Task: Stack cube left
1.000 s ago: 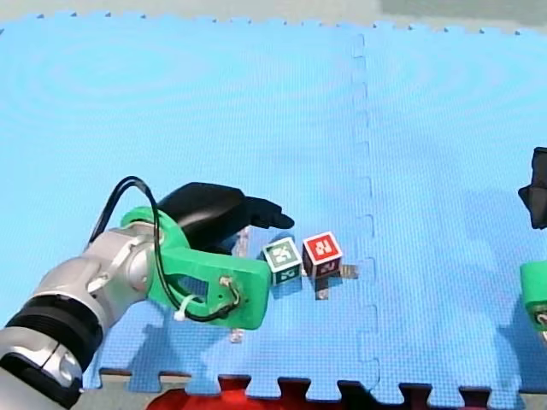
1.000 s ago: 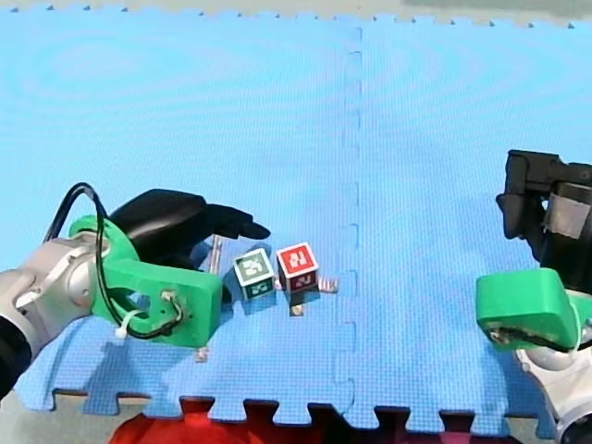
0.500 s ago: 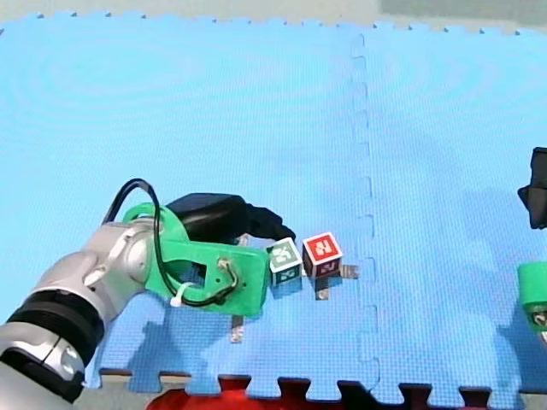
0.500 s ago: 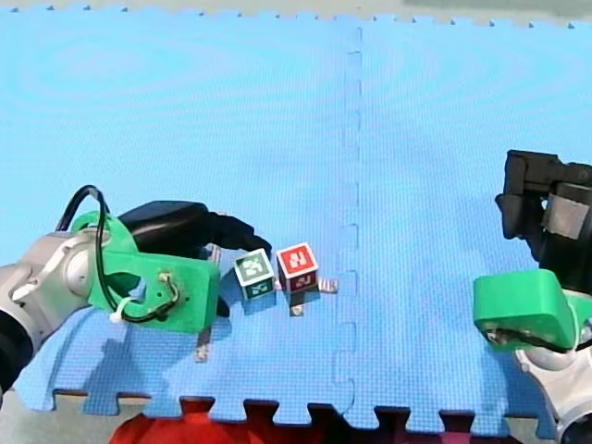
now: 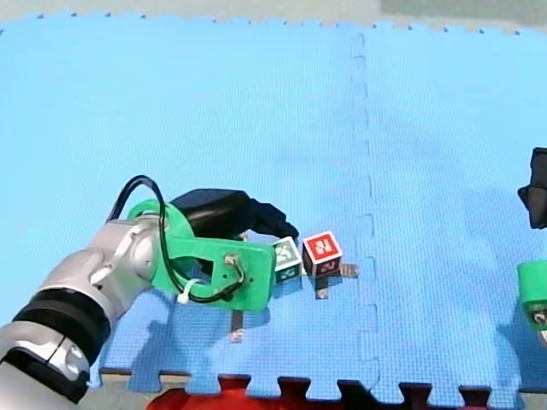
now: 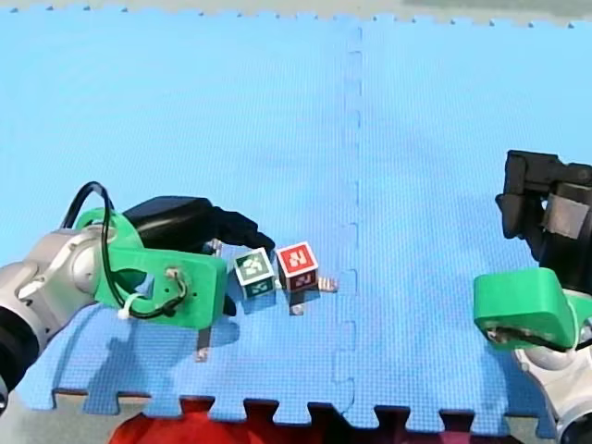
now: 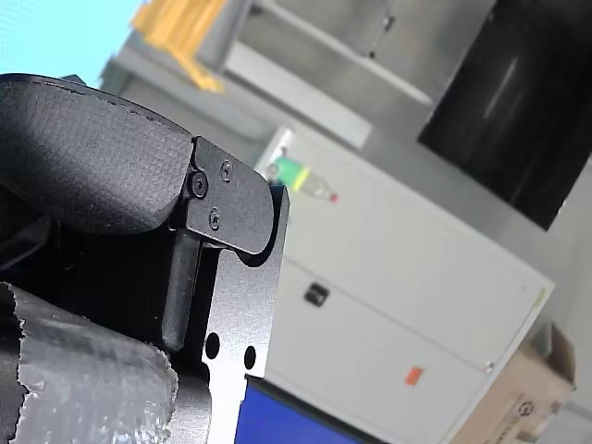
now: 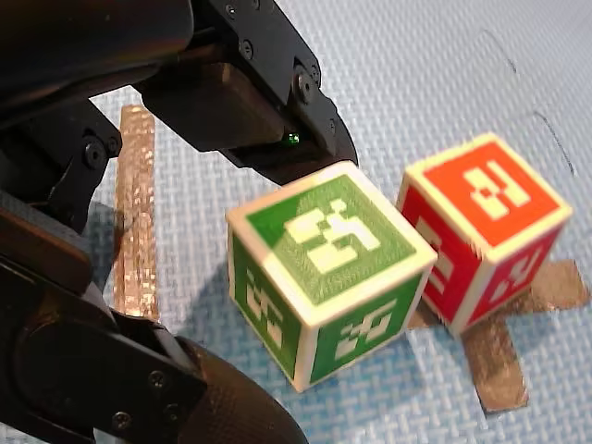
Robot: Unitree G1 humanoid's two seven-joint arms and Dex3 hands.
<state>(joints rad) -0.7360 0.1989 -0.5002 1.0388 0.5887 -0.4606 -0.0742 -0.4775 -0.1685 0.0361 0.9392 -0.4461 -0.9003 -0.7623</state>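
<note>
Compared with one second before, the left arm [image 5: 81, 286] has moved forward over the blue foam mat [image 5: 256, 102]. Its green wrist bracket [image 5: 226, 278] now sits farther from the near edge of the mat, and the black left hand [image 5: 218, 213] has closed in on the green cube [image 5: 286, 259]. Then the fingertips were short of the cube. Now one fingertip is at the cube's far top edge. Both cubes are in the same places as before, and the right hand [image 6: 546, 208] has also not moved.

The left forearm comes in low from the near left corner, with the hand stretched out toward the cubes. In the second wrist view, which is the left hand's view, the fingers stand apart with the green cube between them. The upper finger [image 8: 268, 120] is at the cube's far corner, touching it or nearly so. The lower finger [image 8: 185, 398] is just beside the near face, with a little mat still showing between them. The cube is not clamped and stands on the mat.

The red cube [image 5: 322, 254] stands just beyond the green one, on the side away from the fingers, very close to it. It stands on tape pieces [image 8: 504, 370]. A tape strip [image 8: 139, 213] lies on the mat between the fingers, to the left of the green cube.

The right hand is at the right edge of the mat, well apart from both cubes. I cannot tell whether it is open or closed.
</note>
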